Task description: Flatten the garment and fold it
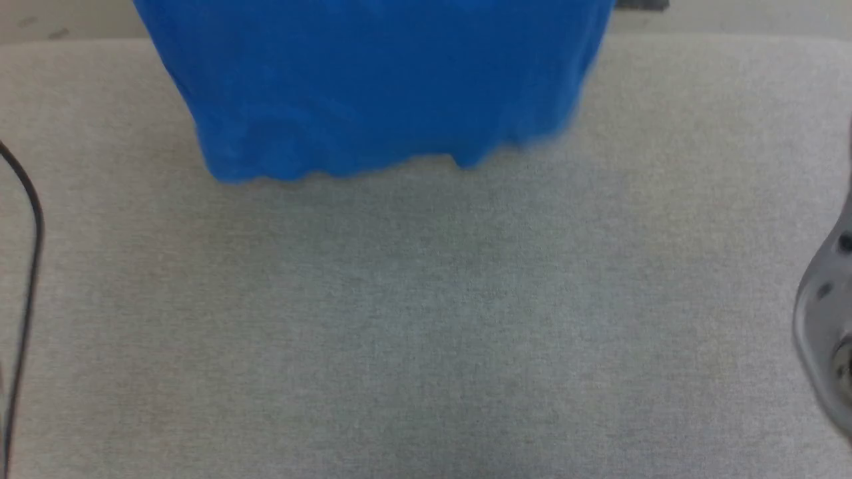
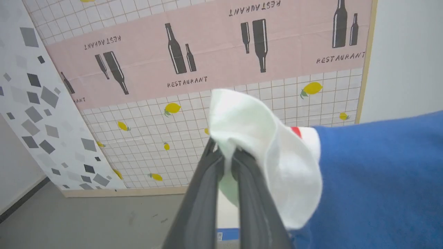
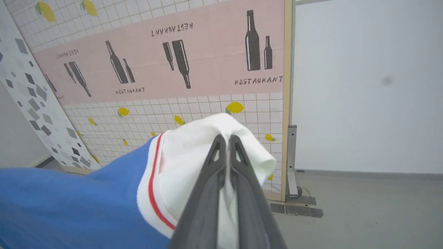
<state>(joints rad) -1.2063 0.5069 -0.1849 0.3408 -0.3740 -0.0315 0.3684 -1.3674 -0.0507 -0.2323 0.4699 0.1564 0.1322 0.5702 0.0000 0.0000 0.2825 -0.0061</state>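
The left gripper (image 2: pixel 223 152) is clenched, its two dark fingers pressed together on a bunched fold of white sleeve (image 2: pixel 263 148). From that pinch the garment (image 2: pixel 380 180) runs off toward 3 and 4 o'clock in the left wrist view, white first, then a small flash of red, then royal blue.

The right gripper (image 3: pixel 225 141) is clamped too, with the other sleeve (image 3: pixel 193 152) caught between its fingertips. A thin red stripe (image 3: pixel 152 180) marks the seam, and the blue body stretches away toward 8 o'clock.

From the head camera, the blue body hangs down from 12 o'clock over the far part of the grey cloth-covered table (image 1: pixel 426 319). Its lower hem is wavy and blurred, so I cannot tell whether it touches the surface. A dark cable (image 1: pixel 30 233) curves along at 9 o'clock, and a pale forearm (image 1: pixel 825 319) shows at 3 to 4 o'clock.

Behind the grippers stands a pink panel (image 2: pixel 207 52) printed with bottles and lemons, on a grey floor (image 3: pixel 363 207) beside a white wall (image 3: pixel 363 86).
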